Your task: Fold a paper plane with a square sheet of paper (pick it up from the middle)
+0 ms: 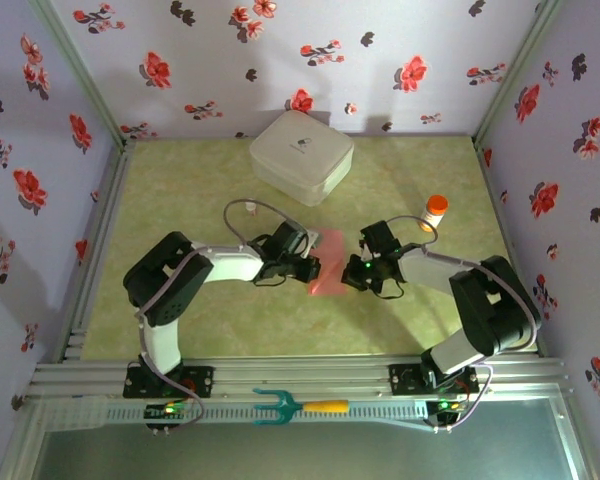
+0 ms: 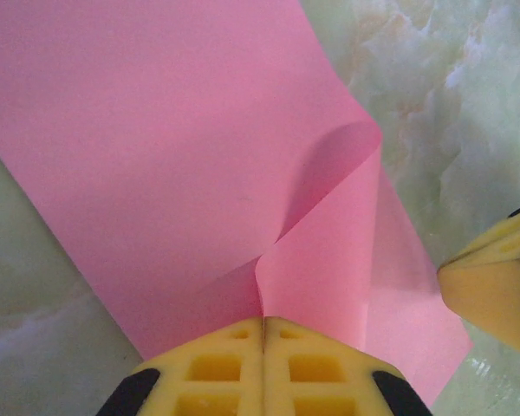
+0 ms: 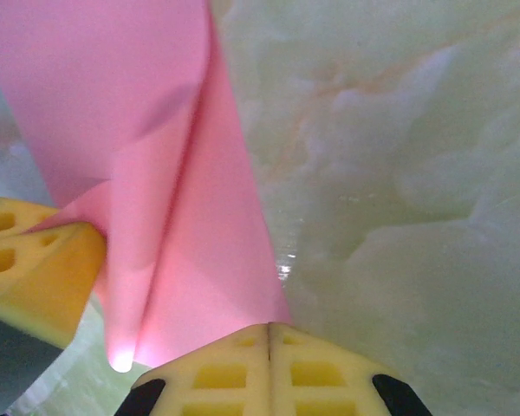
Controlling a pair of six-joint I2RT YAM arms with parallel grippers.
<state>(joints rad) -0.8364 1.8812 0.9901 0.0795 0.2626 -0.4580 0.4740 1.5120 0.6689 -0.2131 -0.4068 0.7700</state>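
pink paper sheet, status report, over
Left pincer shut on thin pink square paper sheet. Right pincer shut beside its other edge. Sheet buckled between them. White rounded box, orange-capped bottle stand clear.

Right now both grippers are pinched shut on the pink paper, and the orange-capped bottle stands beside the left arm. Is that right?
Not quite. The top view shows the orange-capped bottle standing beside the right arm, not the left. And only the left gripper is pinched shut on the pink paper; the right gripper is shut beside it.
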